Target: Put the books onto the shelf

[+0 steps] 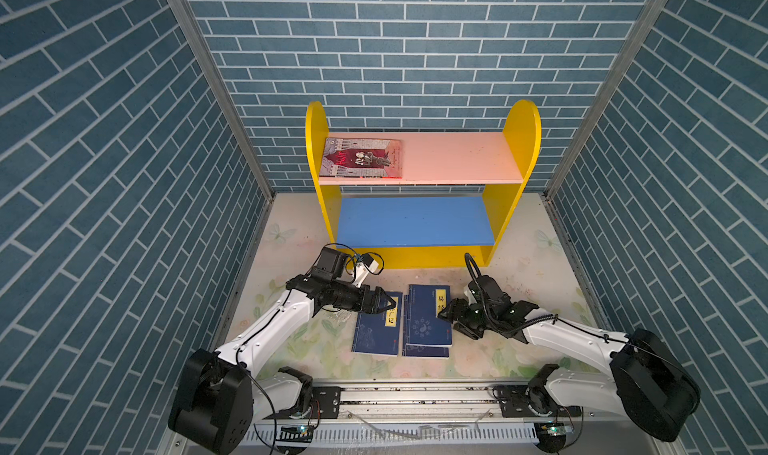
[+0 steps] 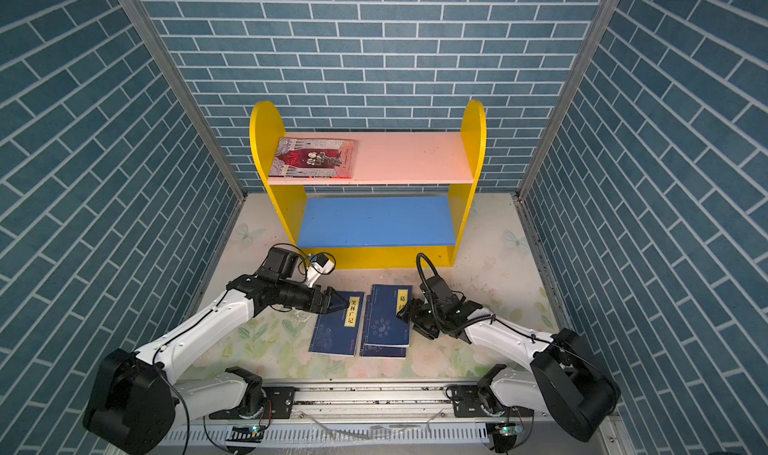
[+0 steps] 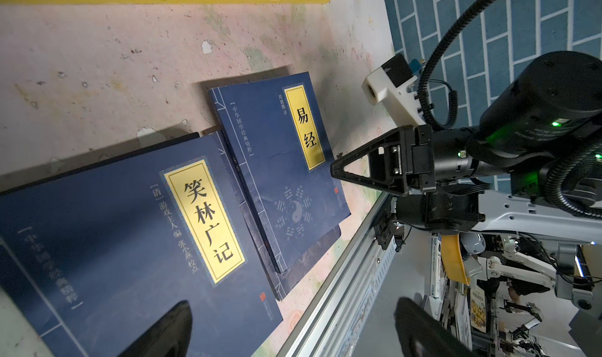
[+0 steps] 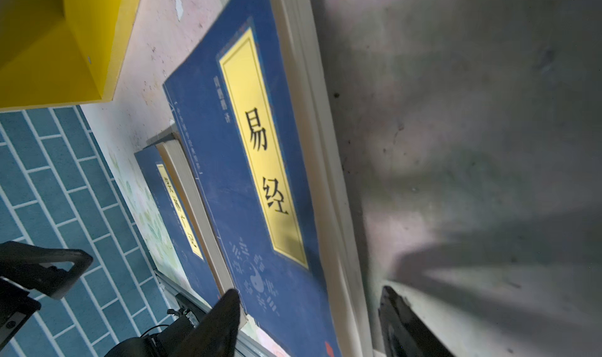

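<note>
The right claw (image 1: 445, 313) is placed at the right long edge of the navy stack (image 1: 428, 320) on the worktop (image 1: 519, 274). Its jaws are apart with that edge between them, and nothing seems clamped. The stack lies to its left, long axis near to far. The left claw (image 1: 388, 303), wide open, hovers over the single navy book (image 1: 376, 332). Yellow labels are seen on both covers. A red book (image 1: 363, 158) is laid flat on the shelf (image 1: 457, 154).

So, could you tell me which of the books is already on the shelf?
The red illustrated book, lying flat at the left end of the pink upper board; the navy yellow-labelled books all lie on the table.
</note>
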You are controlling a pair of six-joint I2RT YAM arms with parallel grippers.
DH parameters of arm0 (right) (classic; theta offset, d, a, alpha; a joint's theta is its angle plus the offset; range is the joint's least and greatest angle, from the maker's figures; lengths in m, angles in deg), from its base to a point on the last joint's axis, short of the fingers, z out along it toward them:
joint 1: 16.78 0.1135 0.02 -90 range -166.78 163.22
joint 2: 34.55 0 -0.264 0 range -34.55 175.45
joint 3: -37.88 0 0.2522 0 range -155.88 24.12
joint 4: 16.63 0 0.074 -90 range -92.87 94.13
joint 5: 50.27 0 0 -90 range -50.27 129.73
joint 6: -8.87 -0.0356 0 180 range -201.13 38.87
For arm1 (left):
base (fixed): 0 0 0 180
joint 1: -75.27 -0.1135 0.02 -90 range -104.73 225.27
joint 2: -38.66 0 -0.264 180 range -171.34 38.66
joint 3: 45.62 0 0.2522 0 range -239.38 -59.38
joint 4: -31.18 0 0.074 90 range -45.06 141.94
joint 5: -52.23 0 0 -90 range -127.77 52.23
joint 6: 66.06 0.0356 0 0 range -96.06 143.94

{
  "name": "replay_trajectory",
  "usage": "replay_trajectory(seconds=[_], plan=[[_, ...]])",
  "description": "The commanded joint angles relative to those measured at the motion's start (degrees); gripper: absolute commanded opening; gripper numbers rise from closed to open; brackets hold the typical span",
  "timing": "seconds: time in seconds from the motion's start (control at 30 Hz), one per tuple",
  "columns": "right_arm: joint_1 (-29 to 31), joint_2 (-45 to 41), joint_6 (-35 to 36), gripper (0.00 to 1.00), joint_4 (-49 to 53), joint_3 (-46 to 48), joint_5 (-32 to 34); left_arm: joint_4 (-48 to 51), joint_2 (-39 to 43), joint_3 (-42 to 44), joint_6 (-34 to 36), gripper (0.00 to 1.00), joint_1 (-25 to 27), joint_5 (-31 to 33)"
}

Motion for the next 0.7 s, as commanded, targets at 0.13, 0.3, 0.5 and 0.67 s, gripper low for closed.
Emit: replay_trajectory(seconds=[0.13,0.3,0.5,0.67], plan=[[-0.2,2.7,-0.1,0.64,-1.8,0.9,-3.4,-2.3,-0.5,1.7,1.7,0.99,0.5,-0.5],[-0.2,3.0,-0.4,0.57,-5.1,2.9,-4.6,-1.5,-0.3,1.5,2.4,0.99,0.5,-0.6],[-0.2,2.4,-0.6,0.48,-8.0,5.2,-5.8,-0.6,-1.3,0.8,3.1,0.99,0.4,-1.5],[-0.3,0.8,-0.5,0.30,-8.3,6.5,-6.1,-0.2,-1.5,0.1,3.3,1.00,0.5,-1.1]])
